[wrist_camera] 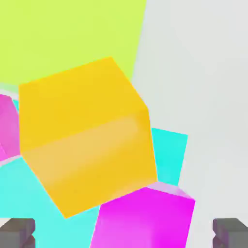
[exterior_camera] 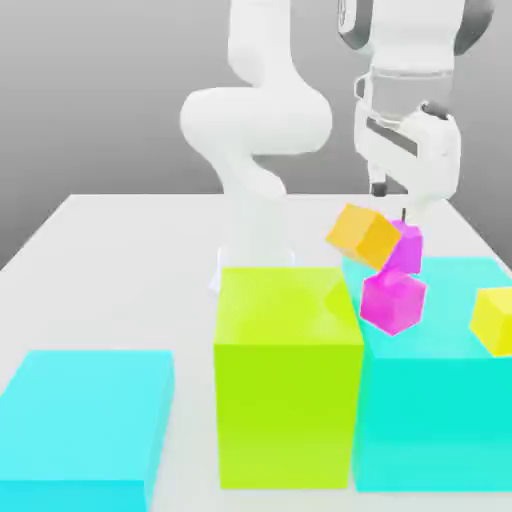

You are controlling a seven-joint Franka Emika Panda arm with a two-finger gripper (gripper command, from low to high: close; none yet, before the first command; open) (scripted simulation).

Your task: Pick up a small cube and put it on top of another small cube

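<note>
Cyan block (exterior_camera: 88,410) near, exterior view's left; small orange cube (exterior_camera: 363,236) tilted by magenta cubes (exterior_camera: 393,302), exterior view's right. Hand (wrist_camera: 124,233) spread wide: prob. best let cube settle, square up w/ its faces b4 closing.

Franka Emika Panda arm (exterior_camera: 256,120): smooth white links with rounded, bulging housings at the joints, tapering to a narrower column toward the pale base (exterior_camera: 253,268). Wrist housing (exterior_camera: 412,45): white, flanked by dark grey rounded caps. Hand (exterior_camera: 412,150): white casing with rounded edges, a long dark grey strip across its face and small black details. Gripper (wrist_camera: 124,234): blocky dark grey fingertips with stepped edges.
</note>
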